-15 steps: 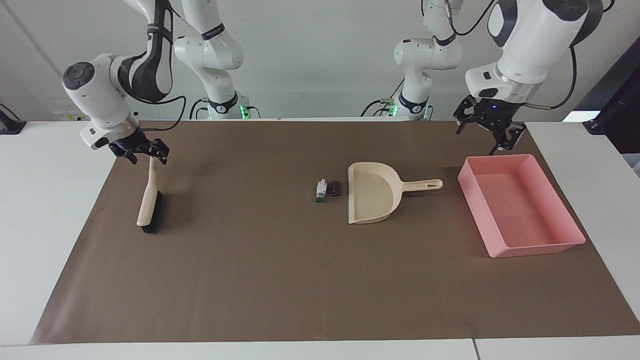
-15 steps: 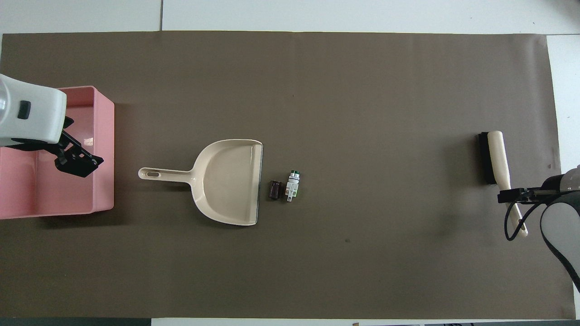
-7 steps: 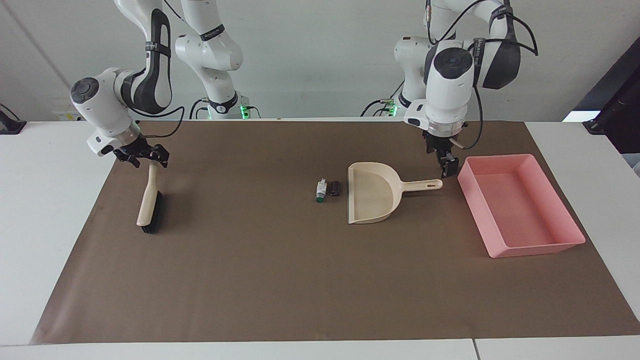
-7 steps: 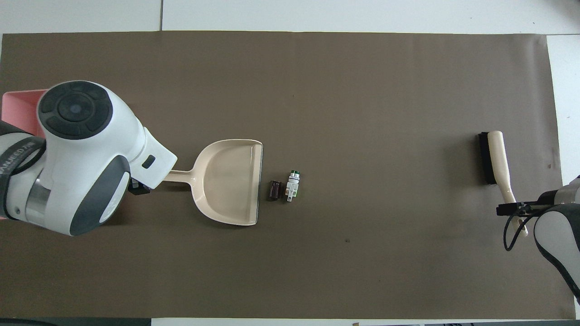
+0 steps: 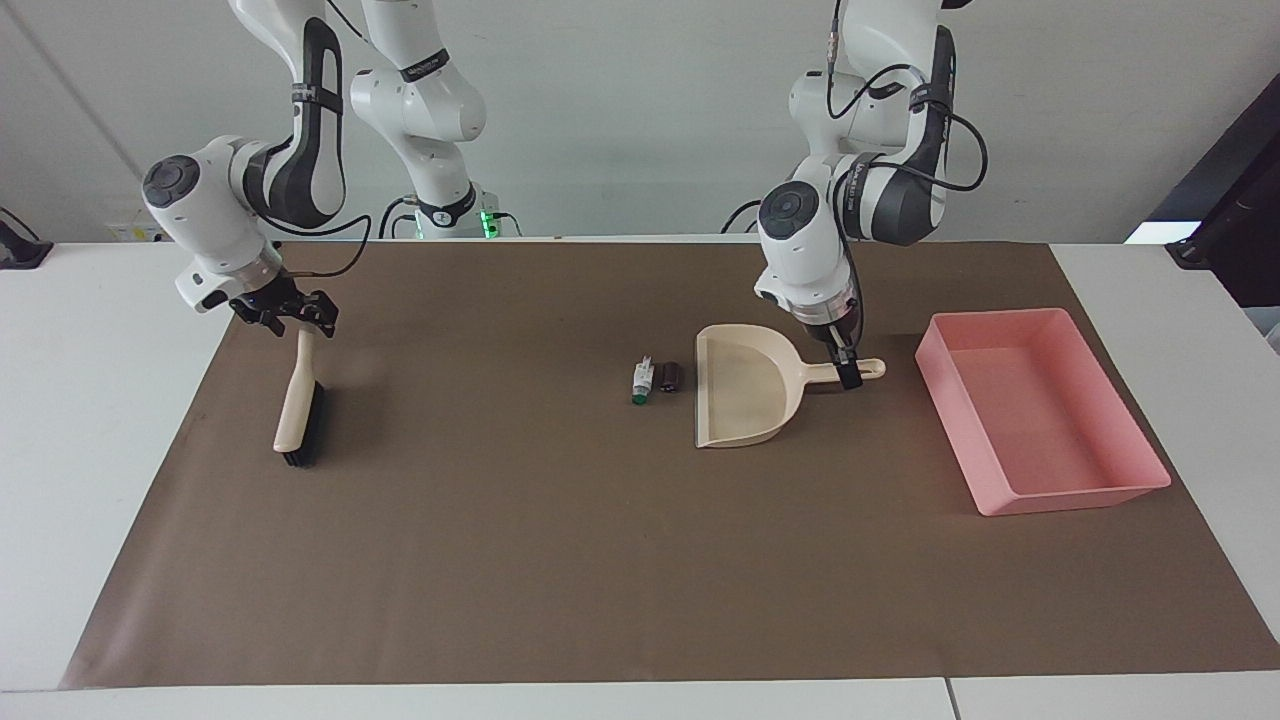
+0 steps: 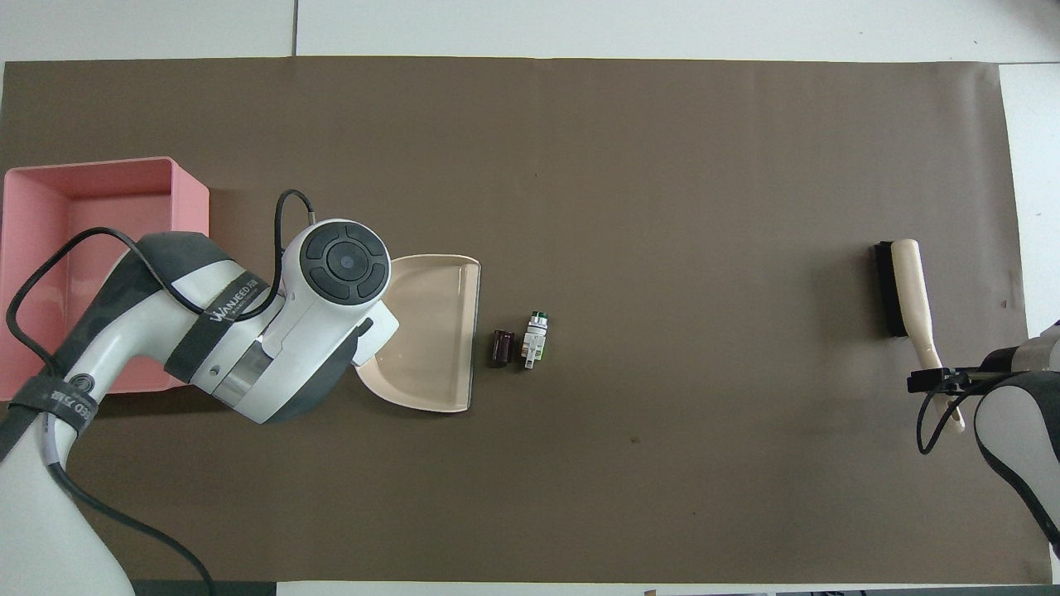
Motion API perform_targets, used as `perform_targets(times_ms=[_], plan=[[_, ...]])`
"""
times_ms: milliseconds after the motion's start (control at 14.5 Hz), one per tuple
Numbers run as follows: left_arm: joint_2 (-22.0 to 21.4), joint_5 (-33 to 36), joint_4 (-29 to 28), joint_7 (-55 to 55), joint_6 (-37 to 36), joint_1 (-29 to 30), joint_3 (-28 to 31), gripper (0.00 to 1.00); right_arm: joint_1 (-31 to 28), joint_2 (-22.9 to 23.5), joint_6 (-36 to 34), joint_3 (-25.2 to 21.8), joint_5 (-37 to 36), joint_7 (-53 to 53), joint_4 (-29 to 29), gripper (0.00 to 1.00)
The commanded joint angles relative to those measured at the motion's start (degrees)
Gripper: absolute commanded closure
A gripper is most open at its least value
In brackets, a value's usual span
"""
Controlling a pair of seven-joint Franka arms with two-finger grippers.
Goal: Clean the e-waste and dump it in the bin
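Observation:
The e-waste lies mid-mat: a white cylinder with a green end [image 5: 640, 382] [image 6: 535, 338] and a stubby dark cylinder [image 5: 670, 376] [image 6: 502, 348], side by side before the mouth of the beige dustpan [image 5: 745, 395] [image 6: 431, 331]. My left gripper [image 5: 848, 372] is low at the dustpan's handle; in the overhead view the arm hides it. The pink bin [image 5: 1080, 497] [image 6: 99, 178] stands toward the left arm's end. My right gripper [image 5: 300, 320] [image 6: 940, 382] is at the handle end of the beige brush [image 5: 295, 410] [image 6: 907, 290].
A brown mat [image 5: 560, 560] covers the table. The brush lies toward the right arm's end, its handle pointing toward the robots. The bin holds nothing that I can see.
My left gripper swung from over the bin's edge across to the dustpan's handle and came down to it. The right gripper stayed at the brush handle. No object moved.

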Motion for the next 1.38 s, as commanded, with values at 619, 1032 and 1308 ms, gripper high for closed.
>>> perform_targets(times_ms=[619, 1032, 1308], plan=[[2.5, 4.6, -3.9, -8.0, 1.1, -4.3, 0.8, 0.62, 0.0, 1.0, 2.2, 0.5, 0.6, 2.4, -0.5, 0.19], [1.1, 5.8, -4.0, -7.6, 0.4, -4.4, 0.3, 1.0, 0.1, 1.3, -1.2, 0.6, 0.7, 2.3, 1.7, 0.22], [-2.5, 5.7, -1.7, -2.5, -5.9, -3.6, 0.4, 1.0, 0.1, 1.2, -1.2, 0.6, 0.7, 2.2, 1.6, 0.32]])
